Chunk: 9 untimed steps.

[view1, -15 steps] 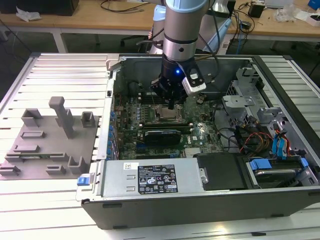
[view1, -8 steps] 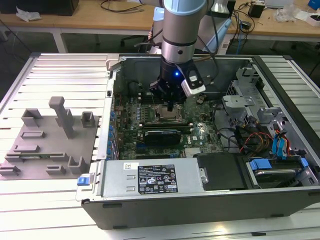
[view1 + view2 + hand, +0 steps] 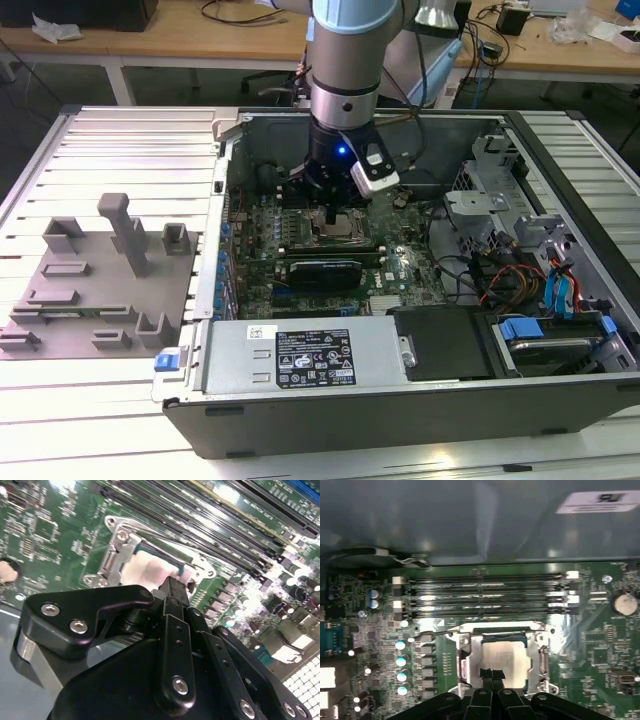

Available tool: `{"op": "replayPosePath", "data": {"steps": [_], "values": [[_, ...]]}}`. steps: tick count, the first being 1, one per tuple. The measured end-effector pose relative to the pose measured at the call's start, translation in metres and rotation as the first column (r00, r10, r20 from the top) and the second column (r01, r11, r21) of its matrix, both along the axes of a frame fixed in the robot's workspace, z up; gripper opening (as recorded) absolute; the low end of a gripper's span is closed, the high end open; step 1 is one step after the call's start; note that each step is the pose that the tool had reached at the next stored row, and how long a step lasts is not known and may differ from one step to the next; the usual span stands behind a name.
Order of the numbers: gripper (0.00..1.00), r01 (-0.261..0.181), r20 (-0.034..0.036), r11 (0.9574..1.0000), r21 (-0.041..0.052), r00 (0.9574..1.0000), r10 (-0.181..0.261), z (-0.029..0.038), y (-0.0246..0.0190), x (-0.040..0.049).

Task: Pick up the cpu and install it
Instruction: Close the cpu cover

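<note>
The cpu (image 3: 506, 656) lies flat inside the metal socket frame (image 3: 462, 652) on the green motherboard (image 3: 600, 650); its silver-grey top shows in both wrist views, pale in the second wrist view (image 3: 148, 570). My gripper (image 3: 490, 674) hangs just over the cpu, its two black fingertips pressed together with nothing between them. In the second wrist view the gripper (image 3: 172, 586) reaches to the socket frame's rim (image 3: 116, 550). In the exterior view the gripper (image 3: 335, 213) stands straight down over the socket (image 3: 345, 235) in the open computer case (image 3: 300, 410).
Memory slots (image 3: 485, 597) run beside the socket. A power supply (image 3: 300, 358) fills the case's front, with drive bays and cables (image 3: 520, 280) on the exterior view's right. A grey fixture tray (image 3: 95, 285) lies outside the case on the exterior view's left.
</note>
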State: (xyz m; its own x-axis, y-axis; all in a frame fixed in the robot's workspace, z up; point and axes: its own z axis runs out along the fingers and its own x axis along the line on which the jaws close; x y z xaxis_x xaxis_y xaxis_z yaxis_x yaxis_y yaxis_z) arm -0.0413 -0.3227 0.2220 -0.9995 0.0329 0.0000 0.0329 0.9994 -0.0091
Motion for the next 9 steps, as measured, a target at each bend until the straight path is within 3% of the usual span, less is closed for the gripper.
{"op": "replayPosePath", "data": {"steps": [3, 9], "values": [[0.11, -0.008, 0.0001, 1.0, 0.0002, 1.0, 0.008, -0.0029, 0.0, -0.0083], [0.11, -0.013, 0.0, 0.9999, 0.0, 0.9999, 0.013, -0.0043, 0.0, -0.0096]]}}
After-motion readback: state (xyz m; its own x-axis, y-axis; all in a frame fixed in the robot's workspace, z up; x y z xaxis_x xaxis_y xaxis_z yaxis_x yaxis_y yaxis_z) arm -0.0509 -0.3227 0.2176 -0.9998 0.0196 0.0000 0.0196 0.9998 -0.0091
